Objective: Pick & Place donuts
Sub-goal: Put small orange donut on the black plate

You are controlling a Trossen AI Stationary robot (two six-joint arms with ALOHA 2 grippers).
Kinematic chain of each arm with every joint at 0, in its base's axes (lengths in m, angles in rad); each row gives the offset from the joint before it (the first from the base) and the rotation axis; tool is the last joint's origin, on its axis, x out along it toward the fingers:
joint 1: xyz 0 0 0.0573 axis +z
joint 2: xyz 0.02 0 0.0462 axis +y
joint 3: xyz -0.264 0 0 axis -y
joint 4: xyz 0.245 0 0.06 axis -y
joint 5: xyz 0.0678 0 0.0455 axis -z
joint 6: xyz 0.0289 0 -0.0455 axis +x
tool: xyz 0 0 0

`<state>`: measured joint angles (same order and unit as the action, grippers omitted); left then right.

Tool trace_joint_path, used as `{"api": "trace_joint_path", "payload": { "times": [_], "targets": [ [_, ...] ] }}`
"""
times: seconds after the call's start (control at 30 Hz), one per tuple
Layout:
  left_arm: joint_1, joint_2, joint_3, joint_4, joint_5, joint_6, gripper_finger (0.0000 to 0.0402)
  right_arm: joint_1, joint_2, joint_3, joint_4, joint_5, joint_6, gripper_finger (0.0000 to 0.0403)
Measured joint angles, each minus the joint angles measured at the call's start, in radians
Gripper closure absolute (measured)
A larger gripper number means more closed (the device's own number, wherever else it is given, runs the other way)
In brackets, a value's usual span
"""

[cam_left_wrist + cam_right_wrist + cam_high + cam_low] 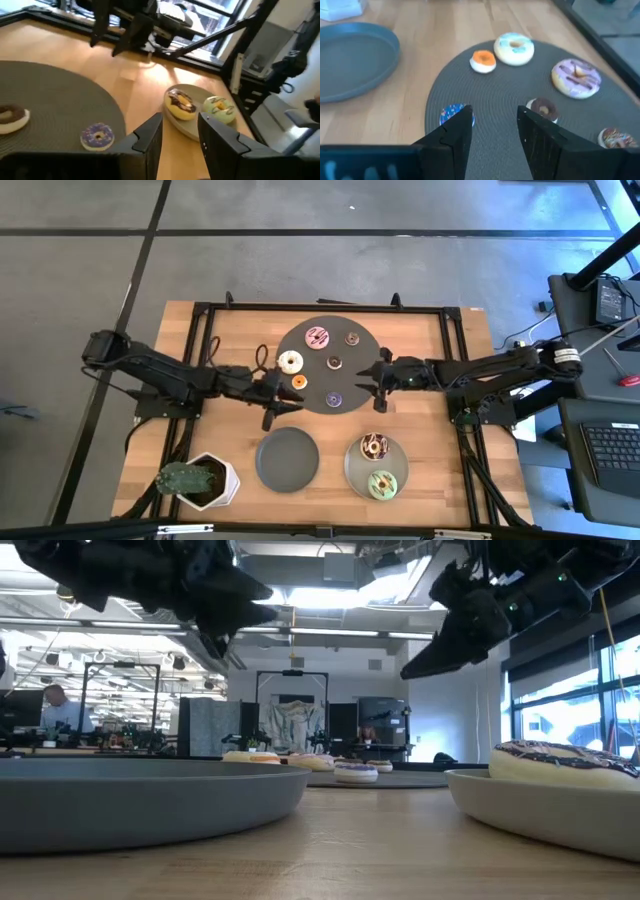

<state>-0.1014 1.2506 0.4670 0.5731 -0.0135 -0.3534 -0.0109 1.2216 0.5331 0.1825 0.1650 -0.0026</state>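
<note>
From above, a round dark woven mat (322, 392) is being shown on the wooden table (230, 330), carrying five toy donuts: a pink-iced ring (318, 337), a white-iced ring (290, 362), a mini orange ring (298, 382), a mini brown ring (335, 362) and a mini purple ring (334, 399); a sixth small sprinkled ring (352, 338) is also being seen there. A round grey plate (372, 471) near the front edge is holding a chocolate-iced sprinkled donut (375, 445) and a green-iced donut (381, 483). A second round grey plate (287, 459) beside it is being left bare. The left gripper (282, 408) is being held over the mat's left edge, the right gripper (372, 387) over its right edge, both above the mat.

At table height, both plates are being cut off by the picture's edges, and the mat's donuts are hard to tell apart.

In the left wrist view, the left fingers (149, 135) are being held spread, pinching nothing, with the purple ring and loaded plate beyond.

In the right wrist view, the right fingers (451, 131) are likewise being held apart and empty; the purple ring is being partly hidden behind one.
</note>
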Motion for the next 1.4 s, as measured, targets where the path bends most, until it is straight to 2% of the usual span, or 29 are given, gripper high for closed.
{"api": "trace_joint_path", "payload": {
  "times": [0.17, 0.23, 0.53, 0.67, 0.87, 1.03, 1.4],
  "targets": [
    [0.021, 0.051, 0.022, -0.008, -0.096, -0.053, 0.0281, 0.000, 0.022, 0.000, -0.031, 0.000, 0.024, 0.0245],
    [0.046, 0.081, 0.053, -0.060, -0.106, -0.053, 0.0281, 0.000, 0.022, 0.000, -0.039, 0.000, 0.024, 0.0245],
    [0.206, 0.265, 0.353, -0.613, -0.128, -0.006, 0.0296, 0.000, 0.022, 0.000, -0.044, 0.000, 0.020, 0.0245],
    [0.234, 0.325, 0.426, -0.754, -0.149, -0.071, 0.0307, 0.000, 0.022, 0.000, -0.056, 0.000, 0.020, 0.0245],
    [0.235, 0.372, 0.468, -0.903, -0.245, -0.183, 0.0326, 0.000, 0.022, 0.000, -0.057, 0.000, 0.020, 0.0245],
    [0.234, 0.373, 0.469, -0.961, -0.248, -0.251, 0.0343, 0.000, 0.022, 0.000, -0.057, 0.000, 0.019, 0.0245],
    [0.227, 0.373, 0.469, -0.938, -0.248, -0.254, 0.0350, 0.000, 0.022, 0.000, -0.057, 0.000, -0.006, 0.0245]
  ]
}}
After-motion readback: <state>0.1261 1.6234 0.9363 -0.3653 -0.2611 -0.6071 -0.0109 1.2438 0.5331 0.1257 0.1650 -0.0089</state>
